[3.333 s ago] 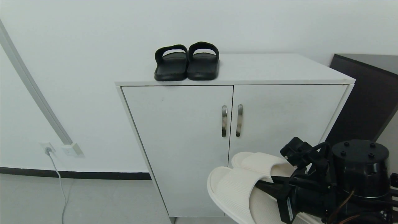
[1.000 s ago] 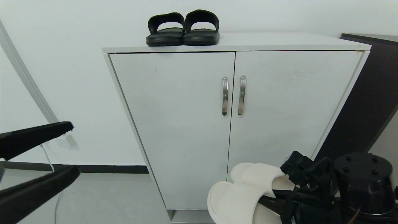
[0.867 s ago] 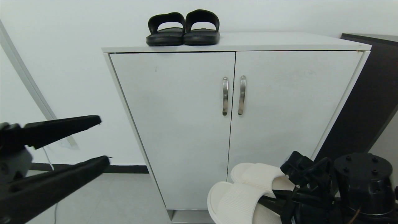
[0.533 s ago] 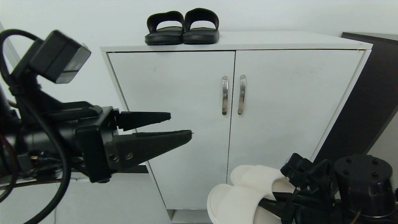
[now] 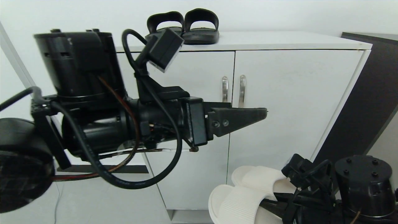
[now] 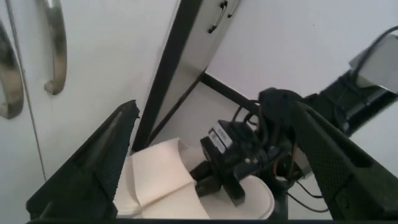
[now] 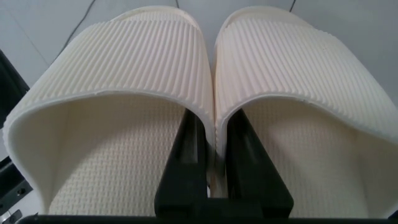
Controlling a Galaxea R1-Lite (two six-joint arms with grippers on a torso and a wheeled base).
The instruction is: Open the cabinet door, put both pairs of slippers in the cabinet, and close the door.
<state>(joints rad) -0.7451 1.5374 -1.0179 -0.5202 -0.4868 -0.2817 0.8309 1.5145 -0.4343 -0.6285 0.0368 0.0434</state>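
Slippers, the white pair (image 5: 245, 193), hung side by side low in front of the cabinet (image 5: 295, 93), near the foot of its right door. The right pincer (image 7: 214, 165) was clamped on their two adjoining side walls, with one finger inside each slipper. The black pair (image 5: 192, 26) sat together on the cabinet's top, toward its left end and near the front edge. Both doors stood shut, their two metal handles (image 5: 242, 90) upright and close together at the middle seam. The left pincer (image 5: 262, 112) was held level in front of the doors near those handles, its fingers (image 6: 93, 168) spread wide and holding nothing. A dark board (image 5: 367, 93) stood just beside the cabinet on its right
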